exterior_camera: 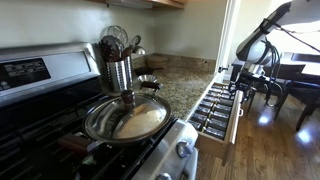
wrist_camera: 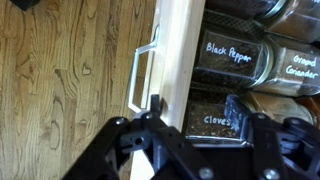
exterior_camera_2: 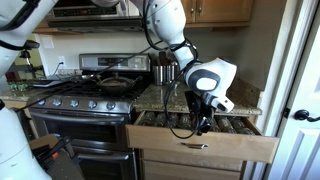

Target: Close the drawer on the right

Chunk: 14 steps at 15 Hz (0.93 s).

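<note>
My claw (wrist_camera: 195, 112) is only partly open. Of its two fingers (wrist_camera: 243, 115), one hangs over the jars and the other sits at the outer edge of the drawer (wrist_camera: 180, 60) front, so the white front panel lies between them. I cannot tell whether either finger touches it.

The one drawer is pulled well out from under the granite counter (exterior_camera: 185, 85), to the right of the stove (exterior_camera_2: 75, 100) in an exterior view (exterior_camera_2: 205, 147). It has a single thin handle (wrist_camera: 140, 75) on its front, over the wood floor.

In the wrist view I read three jar labels: Black Pepper (wrist_camera: 228, 55), Ground Coriander (wrist_camera: 298, 68) and cloves (wrist_camera: 210, 120). More jars fill the rows, too small to count.

One pan (exterior_camera: 125, 118) rests on the stove.
</note>
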Available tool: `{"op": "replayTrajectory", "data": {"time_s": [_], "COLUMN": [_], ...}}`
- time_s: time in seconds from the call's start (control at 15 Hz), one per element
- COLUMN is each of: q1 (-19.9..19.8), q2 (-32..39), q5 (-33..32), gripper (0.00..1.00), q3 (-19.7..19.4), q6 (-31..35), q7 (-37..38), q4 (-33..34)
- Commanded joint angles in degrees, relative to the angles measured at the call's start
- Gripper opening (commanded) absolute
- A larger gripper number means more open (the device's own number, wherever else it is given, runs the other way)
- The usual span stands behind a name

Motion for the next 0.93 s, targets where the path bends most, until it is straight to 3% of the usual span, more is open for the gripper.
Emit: {"op": "replayTrajectory", "data": {"time_s": [0.0,0.67,0.73,0.87], "q1": [1.7,4.4,4.5,5.0], "q2": [0.5,3.4,3.1,1.9], "q5": [-0.4,-1.0,-1.1,-2.9], "gripper": [0.67,0.67,0.7,0.94], "q3": [0.4,0.6,0.5,-0.7], "q6": [-2.4,-4.5,-4.6,-6.4], "q7": [3.4,7.5,7.4,7.9], "q4": [3.6,10.7,10.2,8.8]}}
